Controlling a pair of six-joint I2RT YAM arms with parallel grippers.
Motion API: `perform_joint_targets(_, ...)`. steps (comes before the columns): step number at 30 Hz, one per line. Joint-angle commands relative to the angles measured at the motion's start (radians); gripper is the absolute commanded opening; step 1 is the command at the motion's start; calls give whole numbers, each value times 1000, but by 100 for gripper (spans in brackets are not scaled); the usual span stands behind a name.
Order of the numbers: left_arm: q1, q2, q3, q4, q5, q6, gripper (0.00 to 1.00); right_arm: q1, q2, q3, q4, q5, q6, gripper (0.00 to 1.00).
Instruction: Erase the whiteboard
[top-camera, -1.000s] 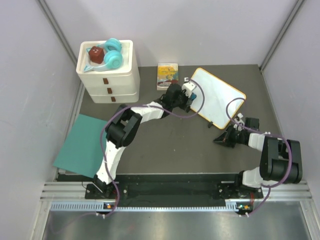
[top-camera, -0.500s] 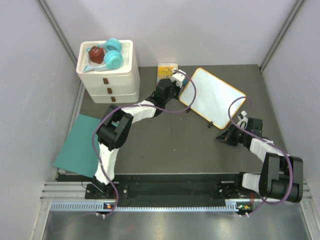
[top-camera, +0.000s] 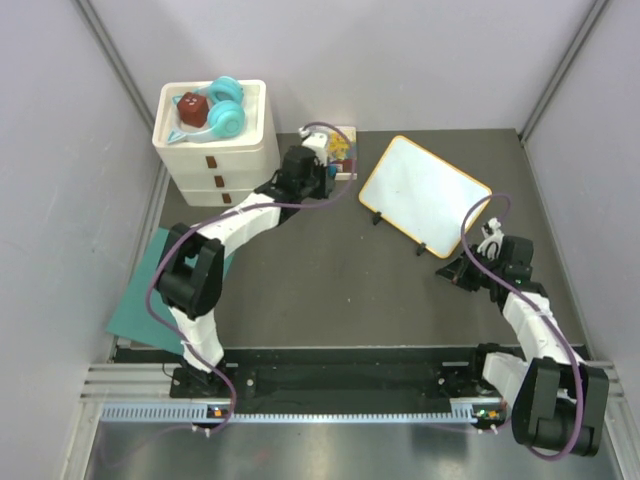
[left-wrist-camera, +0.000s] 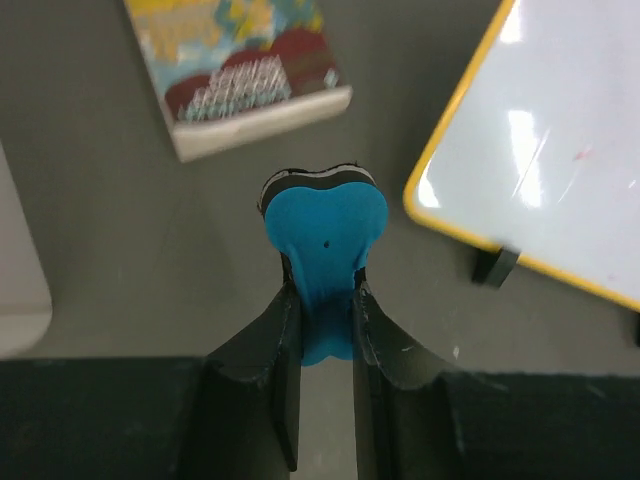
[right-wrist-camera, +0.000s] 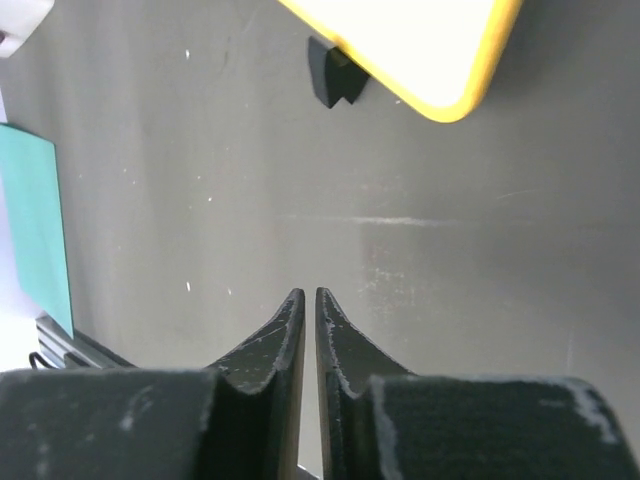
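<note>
The whiteboard, white with a yellow-orange frame and black feet, lies at the back right of the table. It also shows in the left wrist view with a faint red mark, and its corner shows in the right wrist view. My left gripper is shut on a blue eraser, held above the table left of the board, near the picture book. My right gripper is shut and empty, low over the table in front of the board's near right corner.
A small yellow picture book lies at the back, beside the left gripper. A white drawer unit with teal headphones and a red object on top stands at the back left. A teal sheet lies at the left edge.
My left gripper has swung left with the eraser, off the whiteboard's left edge to beside the picture book. The right arm has drawn back a little to the right.
</note>
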Motion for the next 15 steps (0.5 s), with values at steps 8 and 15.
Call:
perform_joint_targets(8, 53, -186, -330, -124, 110, -224, 68, 43, -21, -26, 56, 23, 58, 20)
perform_joint_targets(15, 54, -201, -321, -169, 82, -172, 98, 43, -50, 12, 42, 37, 45, 56)
